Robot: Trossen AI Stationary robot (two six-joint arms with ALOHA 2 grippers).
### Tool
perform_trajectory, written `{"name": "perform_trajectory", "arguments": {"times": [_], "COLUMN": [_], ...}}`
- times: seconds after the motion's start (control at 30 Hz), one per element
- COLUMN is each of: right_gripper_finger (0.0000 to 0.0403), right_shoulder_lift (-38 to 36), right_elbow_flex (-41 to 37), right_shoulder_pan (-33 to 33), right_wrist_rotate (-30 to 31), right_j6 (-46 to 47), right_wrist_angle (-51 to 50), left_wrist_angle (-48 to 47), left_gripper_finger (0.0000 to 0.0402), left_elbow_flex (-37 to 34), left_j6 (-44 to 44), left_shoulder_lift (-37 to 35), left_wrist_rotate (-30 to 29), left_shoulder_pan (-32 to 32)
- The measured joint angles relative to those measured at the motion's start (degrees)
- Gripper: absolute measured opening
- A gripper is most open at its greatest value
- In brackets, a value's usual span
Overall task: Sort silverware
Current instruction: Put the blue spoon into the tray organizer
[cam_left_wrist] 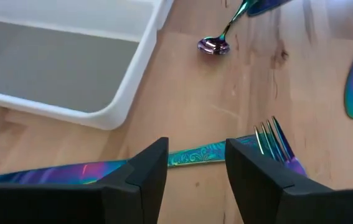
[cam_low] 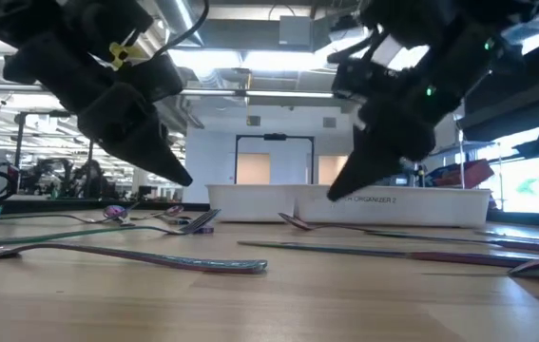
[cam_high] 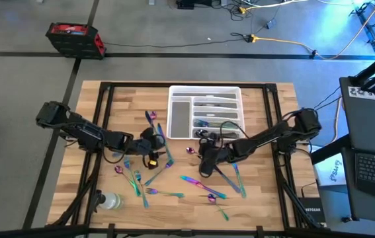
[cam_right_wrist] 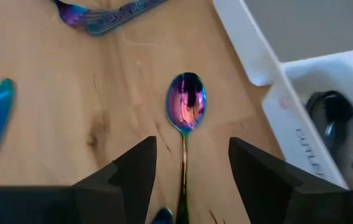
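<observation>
Holding cutlery in two slots, white tray (cam_high: pixel 204 91), both tools parted, empty.

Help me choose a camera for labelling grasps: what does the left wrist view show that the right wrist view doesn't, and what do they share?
Only the left wrist view: the left gripper with open fingers straddling a knife handle, a fork's tines beside one finger.

Only the right wrist view: the right gripper with open fingers either side of a spoon, its bowl just ahead, and dark cutlery in a tray compartment.

Both: the wooden table, a corner of the white tray, and other iridescent pieces at the edges.
</observation>
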Motion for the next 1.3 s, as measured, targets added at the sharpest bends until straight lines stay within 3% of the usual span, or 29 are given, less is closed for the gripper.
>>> {"name": "perform_trajectory", "arguments": {"times": [0.33,0.43,0.63,0.7,1.03,1.3], "right_gripper_finger": [0.0174,0.0138,0.0023,0.0007,0.0003,0.0008], "right_shoulder_lift": [6.4,6.2,5.8,4.9,-11.8,-23.7], "right_elbow_flex": [0.2,0.2,0.1,-0.2,-0.1,0.1], "right_shoulder_pan": [-3.7,-3.6,-3.6,-3.7,-7.0,-7.9], "right_wrist_rotate": [-4.4,-4.3,-5.1,-5.5,-9.6,-11.4], "right_j6": [0.0,-0.2,-2.3,-3.7,-12.6,-15.4], "right_wrist_angle": [5.1,5.1,6.3,6.9,6.0,-3.6], "left_wrist_angle": [3.3,3.6,7.9,8.4,8.7,8.4], "left_gripper_finger": [0.0145,0.0145,0.0145,0.0145,0.0145,0.0145], "left_elbow_flex": [0.0,0.0,0.0,0.3,4.9,6.4], "left_j6": [1.8,0.9,-3.1,-6.1,-11.7,-14.9], "left_shoulder_lift": [0.0,0.0,-0.1,-1.2,-8.2,-9.4], "left_wrist_rotate": [1.5,1.5,1.5,1.4,-3.3,-6.2], "left_shoulder_pan": [2.2,2.4,2.7,2.9,3.1,3.4]}}
